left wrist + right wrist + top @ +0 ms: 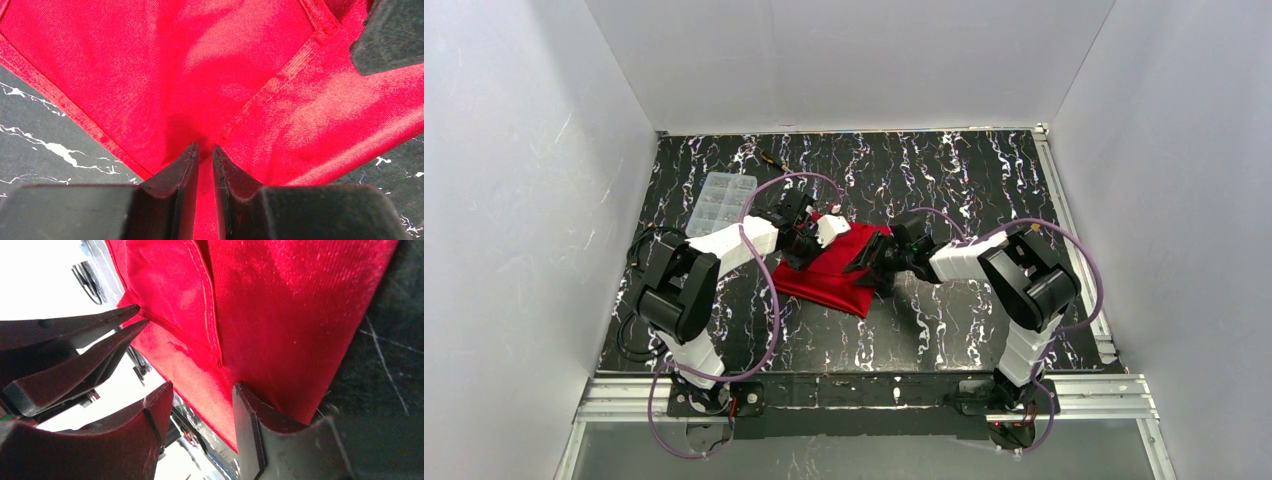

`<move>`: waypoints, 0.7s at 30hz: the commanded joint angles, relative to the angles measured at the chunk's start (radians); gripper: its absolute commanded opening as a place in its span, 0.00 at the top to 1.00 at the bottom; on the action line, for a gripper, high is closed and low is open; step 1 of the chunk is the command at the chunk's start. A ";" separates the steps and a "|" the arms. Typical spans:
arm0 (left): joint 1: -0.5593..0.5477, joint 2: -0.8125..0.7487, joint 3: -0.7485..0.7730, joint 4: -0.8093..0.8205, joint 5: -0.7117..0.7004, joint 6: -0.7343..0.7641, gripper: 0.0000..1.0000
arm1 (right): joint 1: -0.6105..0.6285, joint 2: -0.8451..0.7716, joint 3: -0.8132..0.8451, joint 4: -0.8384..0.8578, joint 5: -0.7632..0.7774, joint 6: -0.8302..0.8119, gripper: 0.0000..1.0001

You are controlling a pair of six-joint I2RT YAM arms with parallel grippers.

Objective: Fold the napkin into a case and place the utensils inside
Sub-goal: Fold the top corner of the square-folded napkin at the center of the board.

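Observation:
The red napkin [839, 278] lies folded over itself in layers at the table's middle, between both arms. In the left wrist view the napkin [225, 65] fills the frame, a hemmed edge running diagonally to my left gripper [203, 147], which is shut on a pinch of cloth. From the top, the left gripper [807, 240] sits over the napkin's left side. My right gripper [203, 386] stands open over the napkin's [280, 315] edge, one finger against the cloth; from above it [872, 262] is at the right side. The utensils are out of view.
A clear plastic compartment box [719, 200] lies at the back left of the black marbled table [984, 170]. A thin black-and-yellow tool [774, 160] lies behind it. White walls close in three sides. The left gripper's fingers [100, 322] show in the right wrist view.

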 commanded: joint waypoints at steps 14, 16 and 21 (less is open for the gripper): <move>0.005 -0.014 -0.014 -0.040 0.021 0.024 0.85 | -0.024 0.082 0.007 0.271 -0.061 0.133 0.47; 0.006 -0.018 -0.019 -0.037 0.017 0.030 0.85 | -0.032 0.060 0.026 0.238 -0.065 0.111 0.47; 0.008 -0.013 -0.020 -0.038 0.017 0.028 0.86 | -0.030 0.067 0.039 0.193 -0.056 0.104 0.47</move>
